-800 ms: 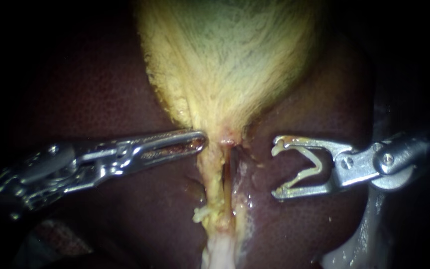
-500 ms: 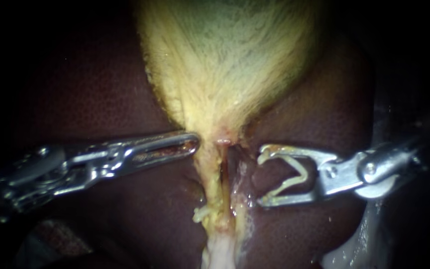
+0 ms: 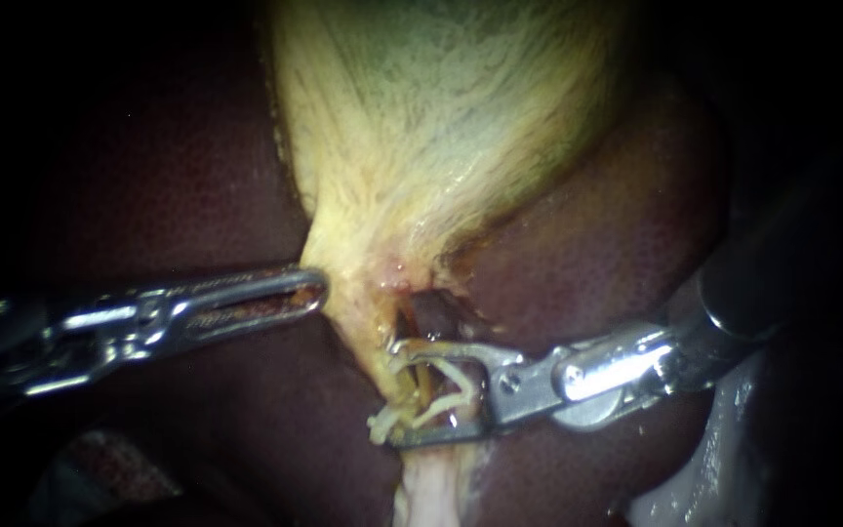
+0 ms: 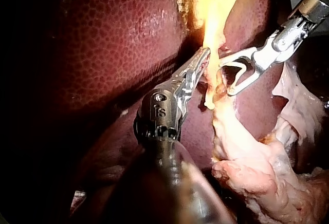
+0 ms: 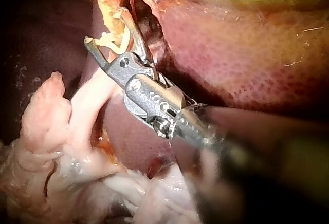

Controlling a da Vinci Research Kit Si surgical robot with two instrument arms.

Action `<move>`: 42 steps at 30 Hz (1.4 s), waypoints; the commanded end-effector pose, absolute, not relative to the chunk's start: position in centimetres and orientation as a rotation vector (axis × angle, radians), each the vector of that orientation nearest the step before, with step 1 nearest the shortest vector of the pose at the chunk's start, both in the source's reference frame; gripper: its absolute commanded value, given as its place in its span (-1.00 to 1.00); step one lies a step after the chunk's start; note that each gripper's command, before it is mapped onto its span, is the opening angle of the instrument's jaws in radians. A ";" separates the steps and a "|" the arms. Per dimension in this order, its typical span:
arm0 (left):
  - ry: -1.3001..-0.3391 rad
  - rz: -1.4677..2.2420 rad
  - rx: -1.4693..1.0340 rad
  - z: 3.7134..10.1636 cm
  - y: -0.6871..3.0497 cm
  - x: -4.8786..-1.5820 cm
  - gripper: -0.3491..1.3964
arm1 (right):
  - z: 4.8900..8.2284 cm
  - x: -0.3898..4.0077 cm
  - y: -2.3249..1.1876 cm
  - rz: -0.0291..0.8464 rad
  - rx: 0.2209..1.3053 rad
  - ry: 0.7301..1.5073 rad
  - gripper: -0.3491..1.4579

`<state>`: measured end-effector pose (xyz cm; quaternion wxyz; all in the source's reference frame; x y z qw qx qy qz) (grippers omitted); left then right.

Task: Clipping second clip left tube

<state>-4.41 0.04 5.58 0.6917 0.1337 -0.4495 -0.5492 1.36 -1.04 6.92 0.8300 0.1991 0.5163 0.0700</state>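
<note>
Maroon liver (image 3: pixel 587 254) fills the endoscope view, dark all round. Yellow gallbladder (image 3: pixel 441 117) sits top centre, narrowing to the tube (image 3: pixel 423 383) at lower centre. Mid-left, the left instrument (image 3: pixel 314 290) has its jaws closed on the gallbladder's edge. From lower right, the right instrument (image 3: pixel 392 392) has jaws wide w/ a pale clip (image 3: pixel 439 369) seated btwn them, clip legs either side of the tube.

Left wrist view: own jaws pinch yellow tissue, clip (image 4: pixel 241 72) just beside.

Right wrist view: clip (image 5: pixel 115 41) open at the tube; pale loose tissue (image 5: pixel 67 131) beside the instrument.
</note>
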 end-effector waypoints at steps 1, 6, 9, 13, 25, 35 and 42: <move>-1.006 -1.230 0.296 5.55 0.04 -4.41 -1.00 | 6.95 1.35 -1.03 0.140 0.425 1.077 0.04; -1.014 -1.232 0.295 5.47 0.03 -4.43 -1.00 | 7.09 1.37 -1.05 0.139 0.424 1.063 0.03; -1.014 -1.234 0.295 5.45 0.03 -4.44 -1.00 | 7.13 1.43 -1.10 0.141 0.424 1.059 0.03; -1.017 -1.235 0.294 5.45 0.05 -4.48 -1.00 | 7.18 1.55 -1.20 0.146 0.425 1.053 0.03; -1.016 -1.240 0.290 5.50 0.09 -4.60 -1.00 | 7.24 1.86 -1.40 0.070 0.537 1.053 -0.09; -1.016 -1.240 0.289 5.51 0.10 -4.62 -1.00 | 7.10 1.69 -1.21 0.197 0.545 0.983 -1.00; -1.016 -1.240 0.289 5.52 0.10 -4.61 -1.00 | 7.16 1.68 -1.25 0.212 0.553 0.965 -1.00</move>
